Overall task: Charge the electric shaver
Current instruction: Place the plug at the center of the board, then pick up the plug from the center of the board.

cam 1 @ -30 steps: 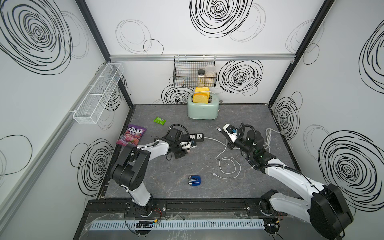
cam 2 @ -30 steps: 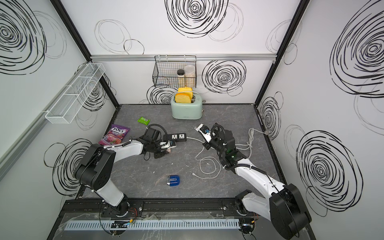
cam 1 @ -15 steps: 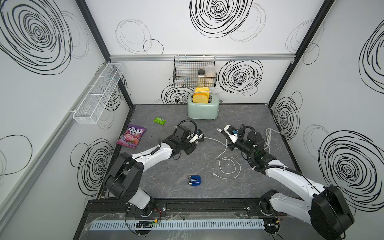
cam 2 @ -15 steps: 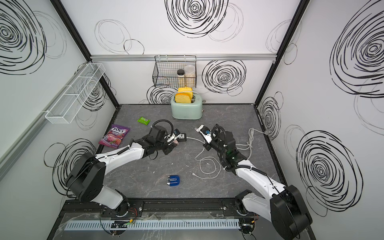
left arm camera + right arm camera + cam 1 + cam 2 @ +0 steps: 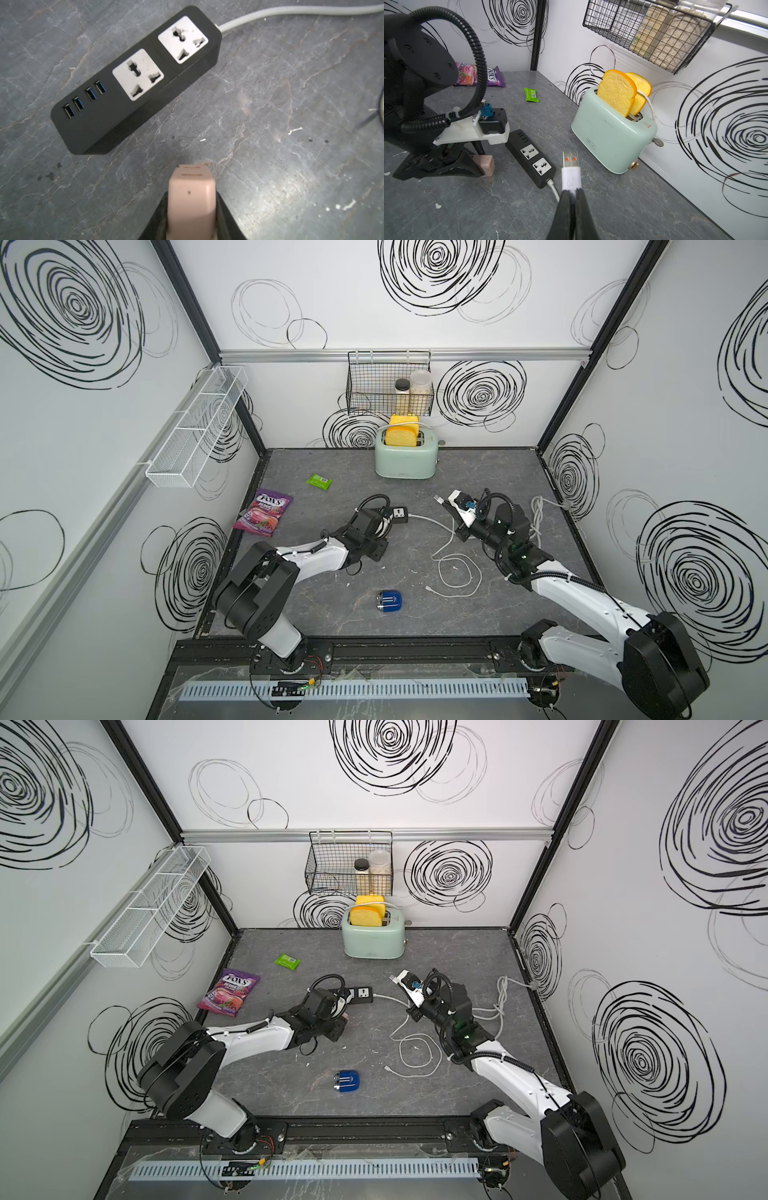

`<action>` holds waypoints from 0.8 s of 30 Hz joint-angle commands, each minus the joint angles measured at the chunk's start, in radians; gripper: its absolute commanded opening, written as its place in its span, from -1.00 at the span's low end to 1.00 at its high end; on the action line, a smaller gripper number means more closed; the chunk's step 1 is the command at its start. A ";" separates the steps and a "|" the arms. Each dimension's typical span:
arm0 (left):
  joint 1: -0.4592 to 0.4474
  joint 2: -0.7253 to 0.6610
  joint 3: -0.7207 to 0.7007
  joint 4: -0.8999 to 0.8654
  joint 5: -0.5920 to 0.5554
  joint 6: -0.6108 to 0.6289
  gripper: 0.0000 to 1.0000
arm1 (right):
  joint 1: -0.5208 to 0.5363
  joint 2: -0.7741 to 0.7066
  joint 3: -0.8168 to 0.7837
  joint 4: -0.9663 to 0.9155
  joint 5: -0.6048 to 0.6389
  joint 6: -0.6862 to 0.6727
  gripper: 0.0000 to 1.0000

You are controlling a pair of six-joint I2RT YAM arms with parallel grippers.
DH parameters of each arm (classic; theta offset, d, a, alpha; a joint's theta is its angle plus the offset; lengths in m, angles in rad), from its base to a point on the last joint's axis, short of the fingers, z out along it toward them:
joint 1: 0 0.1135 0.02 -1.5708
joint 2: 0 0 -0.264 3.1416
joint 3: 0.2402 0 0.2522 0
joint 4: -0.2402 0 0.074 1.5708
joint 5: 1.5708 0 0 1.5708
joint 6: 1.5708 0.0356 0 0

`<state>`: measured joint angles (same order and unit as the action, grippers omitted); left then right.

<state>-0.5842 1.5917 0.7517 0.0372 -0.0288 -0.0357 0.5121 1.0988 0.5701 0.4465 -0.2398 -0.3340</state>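
In the left end effector [image 5: 191, 207], between partly open fingers: a pinkish cube-shaped charger plug [image 5: 191, 187], held low over the grey marbled table [image 5: 478, 614]. Just ahead of that end effector, apart from the plug: a black power strip [image 5: 124, 99], two white sockets and four USB ports facing up. In the right end effector [image 5: 571, 194], pinched tight: the white USB plug [image 5: 571, 175] of a white cable [image 5: 459, 595], metal tip pointing forward beyond the fingertips, slack coiled on the table behind. Farther ahead of that tip: a mint-green toaster [image 5: 610, 135]. Well behind both end effectors, toward the arm bases and between the two arms: the glossy blue rounded electric shaver [image 5: 389, 601], flat on the table, touching neither.
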 commanded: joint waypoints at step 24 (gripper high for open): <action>-0.039 0.060 -0.408 0.818 -0.047 -0.111 0.12 | 0.012 0.015 -0.012 0.029 0.004 -0.018 -1.00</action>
<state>-0.6174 1.6295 0.3614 0.7185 -0.0834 -0.1322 0.5159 1.1046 0.5701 0.4496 -0.2356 -0.3454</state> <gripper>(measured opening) 0.571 0.055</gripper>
